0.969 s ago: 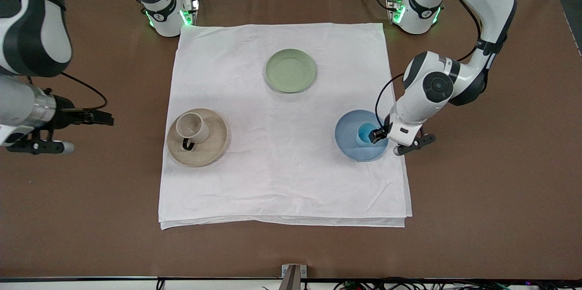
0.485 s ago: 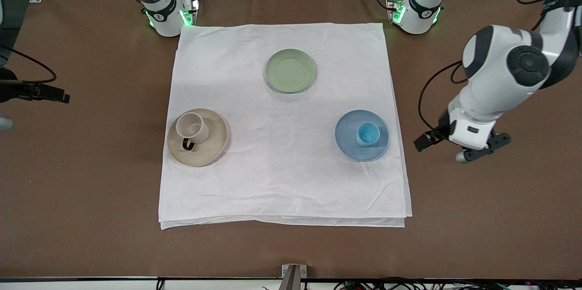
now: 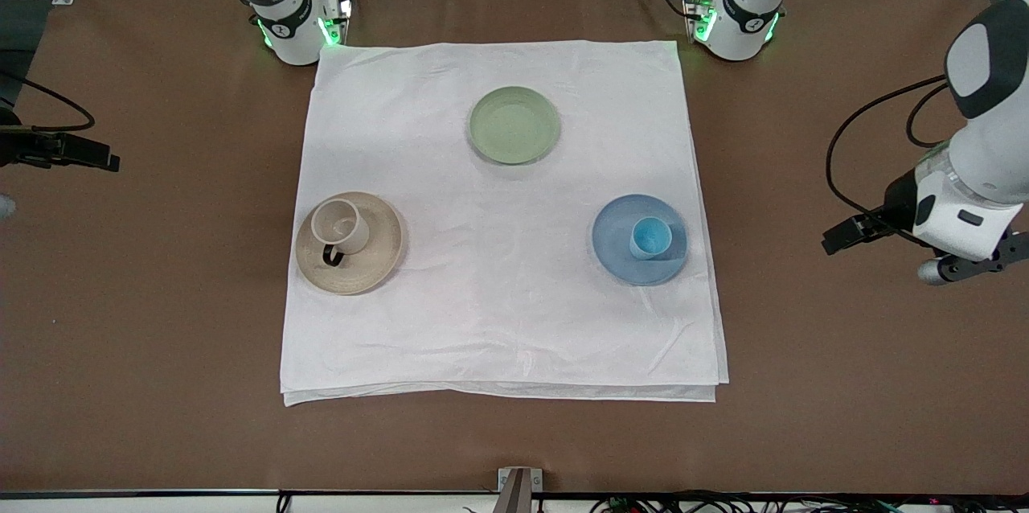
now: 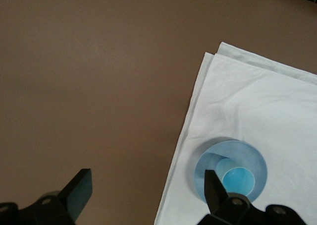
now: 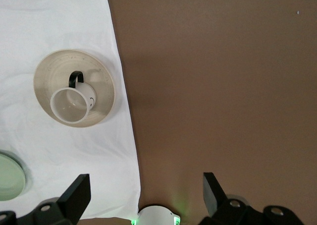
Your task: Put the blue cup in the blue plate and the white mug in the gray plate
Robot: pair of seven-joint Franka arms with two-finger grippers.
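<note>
Both placements were judged complete, so the step in hand was taken to be a clean retreat: each arm would best be kept high and drawn away from the white cloth (image 3: pixel 502 215) without brushing its edge, so that nothing on it is dragged. The left gripper (image 4: pixel 148 190) was seen over bare table (image 3: pixel 844 175) off the cloth at the left arm's end, its fingers spread wide and holding nothing. The right gripper (image 5: pixel 143 193) was seen over bare table at the right arm's end, likewise spread and empty. The blue cup (image 3: pixel 650 238) was found upright in the blue plate (image 3: pixel 615 244), set slightly toward 3 o'clock of the plate's middle. The white mug (image 3: pixel 340 225) was found upright in the gray plate (image 3: pixel 378 256), set toward 10 o'clock, with its dark handle pointed toward 6 o'clock. A green plate (image 3: pixel 514 125), farther from the front camera, was left empty. Both cup and mug appeared empty.
</note>
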